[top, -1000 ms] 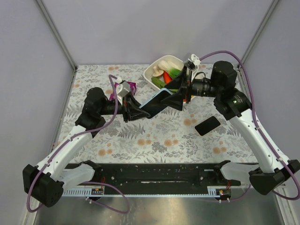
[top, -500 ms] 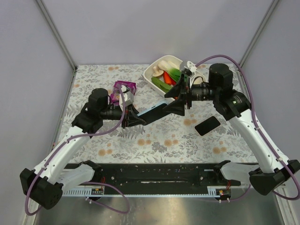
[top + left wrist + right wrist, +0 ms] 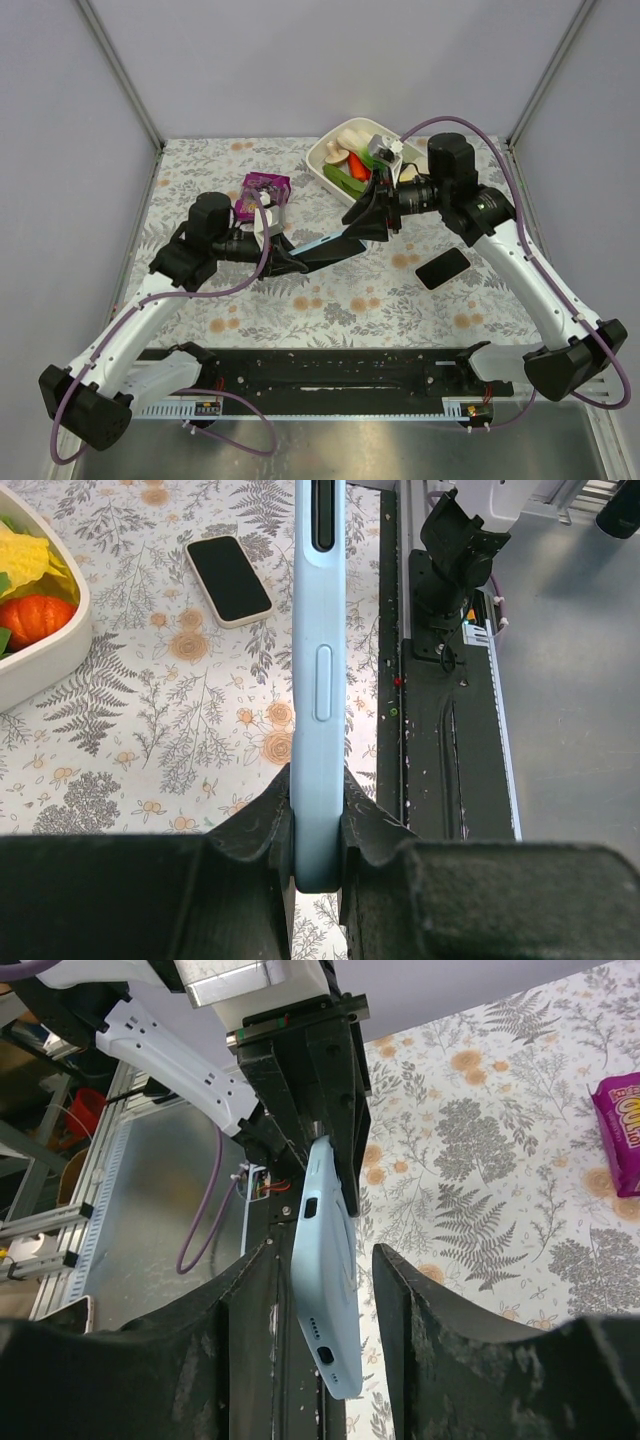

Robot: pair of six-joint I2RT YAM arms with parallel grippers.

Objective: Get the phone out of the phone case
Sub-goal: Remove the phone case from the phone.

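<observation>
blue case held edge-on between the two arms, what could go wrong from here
The left gripper pinches only one end of the blue case, so a pull may twist it loose. The right gripper straddles the other end off-centre; closing could shove it sideways.

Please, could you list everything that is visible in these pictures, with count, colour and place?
case: 1, light blue, in the air over the cloth
phone: 1, black screen, pale rim, flat on the cloth at the right
bowl: 1, white, far middle of the cloth
food: several pieces, green, red, yellow, cream, in the bowl
packet: 1, purple, left of the bowl
cloth: 1, pale, floral print, under everything
left pincer: 1, black, shut on one end of the case
right pincer: 1, black, open, astride the other end
</observation>
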